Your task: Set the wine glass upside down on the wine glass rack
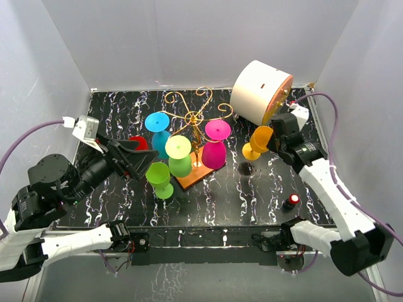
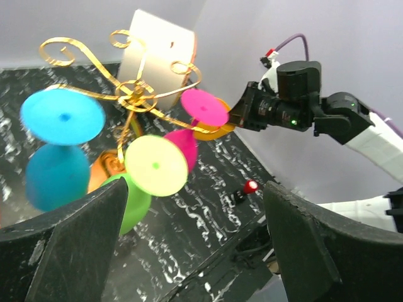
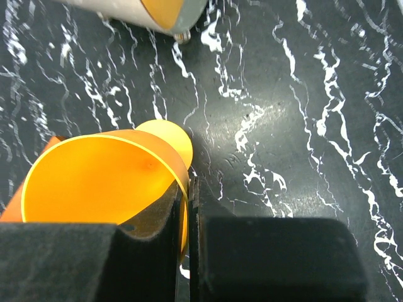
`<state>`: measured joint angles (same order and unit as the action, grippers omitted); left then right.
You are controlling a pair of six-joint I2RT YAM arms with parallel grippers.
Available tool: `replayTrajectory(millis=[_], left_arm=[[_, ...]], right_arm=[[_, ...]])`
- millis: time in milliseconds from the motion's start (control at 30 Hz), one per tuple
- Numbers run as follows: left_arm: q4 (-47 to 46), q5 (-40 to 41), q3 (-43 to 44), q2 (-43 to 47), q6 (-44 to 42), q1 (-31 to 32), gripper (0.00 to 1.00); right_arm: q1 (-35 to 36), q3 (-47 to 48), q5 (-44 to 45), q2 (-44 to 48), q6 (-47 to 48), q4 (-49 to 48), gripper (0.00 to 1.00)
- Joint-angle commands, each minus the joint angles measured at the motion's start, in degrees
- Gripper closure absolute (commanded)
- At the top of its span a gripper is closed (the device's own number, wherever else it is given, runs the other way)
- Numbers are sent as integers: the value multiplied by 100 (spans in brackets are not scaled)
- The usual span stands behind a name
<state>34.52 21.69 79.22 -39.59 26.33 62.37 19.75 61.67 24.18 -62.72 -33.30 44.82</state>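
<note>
Orange wine glass (image 1: 257,146) is being pinched by its bowl wall in the closed right claw (image 3: 189,207) at centre right, foot tilting down-left toward the gold wine glass rack (image 1: 195,119) just left; the left claw (image 2: 195,214) is gaping open, empty.

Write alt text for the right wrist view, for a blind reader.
The right gripper holds an orange wine glass, its black jaws pinching the bowl's wall at the rim and the open mouth facing the camera, against a black table veined with white. The edge of a white cylinder shows at the top.
</note>
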Motion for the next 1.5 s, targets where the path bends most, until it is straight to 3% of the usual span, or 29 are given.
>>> replayTrajectory(millis=[0,67,100,333,767,1467], left_arm=[[-747,-981,424,-393,-366,12,11],[-948,-1249,544,-613,-381,12,8],[-1076,-1402,585,-717,-383,12,2],[-2136,-2377,849,-1571,-105,12,1],[-4656,-3179,733,-2940,2271,12,3],[-6126,-2199,1082,-4308,4207,13,2]], right_arm=[[-24,515,508,619,-154,35,100],[-24,595,614,882,-211,2,100],[-24,633,656,990,-236,-26,100],[-24,770,588,1776,-450,-507,100],[-25,937,194,3039,-1203,-1633,100],[-24,530,-1591,3674,-1737,-3081,100]])
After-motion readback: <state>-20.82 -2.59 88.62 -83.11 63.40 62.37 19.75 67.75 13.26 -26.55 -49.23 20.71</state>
